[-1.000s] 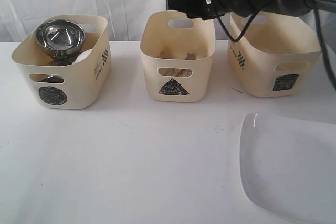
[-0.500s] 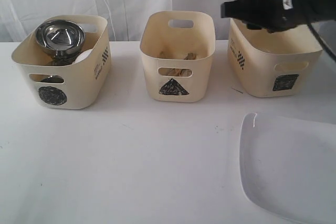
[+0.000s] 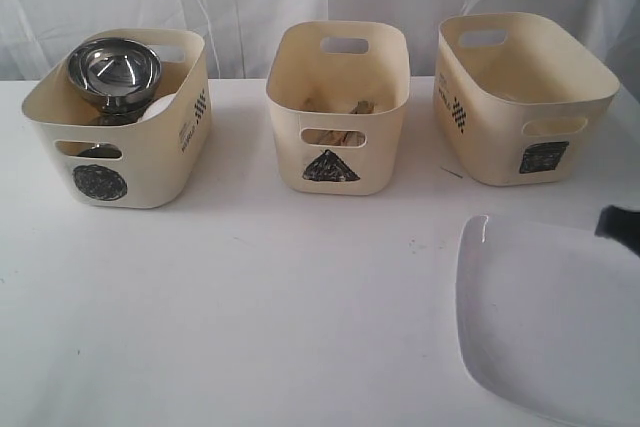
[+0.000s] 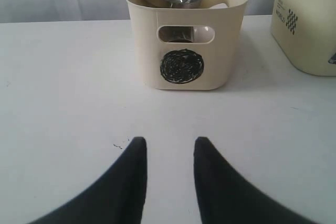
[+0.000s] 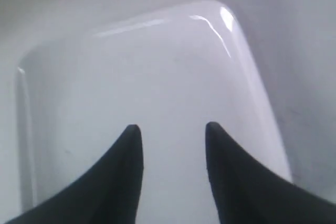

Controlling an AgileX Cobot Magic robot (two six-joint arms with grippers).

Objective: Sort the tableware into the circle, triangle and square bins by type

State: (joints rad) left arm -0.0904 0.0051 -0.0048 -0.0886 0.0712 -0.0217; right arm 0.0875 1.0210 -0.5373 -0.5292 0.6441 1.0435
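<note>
The white table (image 3: pixel 250 297) is bare across its middle. The large white square plate (image 3: pixel 550 317) lies flat at about four o'clock in the exterior view, the only piece not yet binned. Along the far edge stand the circle bin (image 3: pixel 120 137) at ten o'clock, the triangle bin (image 3: pixel 338 107) at twelve and the square bin (image 3: pixel 520 97) at two.

The right gripper (image 5: pixel 173 129) hangs over the plate with its jaws moderately apart and nothing between them; whether the tips touch the glaze is hard to tell from the wrist view. The left gripper (image 4: pixel 168 142) is likewise parted and empty, well above bare table and facing the circle bin.

A steel bowl (image 3: pixel 113 69) sits on top of the circle bin's load, and wooden pieces (image 3: pixel 345 109) lie in the triangle bin.

The step in hand looks like picking up the plate. It lies flat (with a raised edge to pinch from above), so the next move likely calls for catching its rim at three o'clock, then carrying it to the square bin at twelve o'clock from it.
</note>
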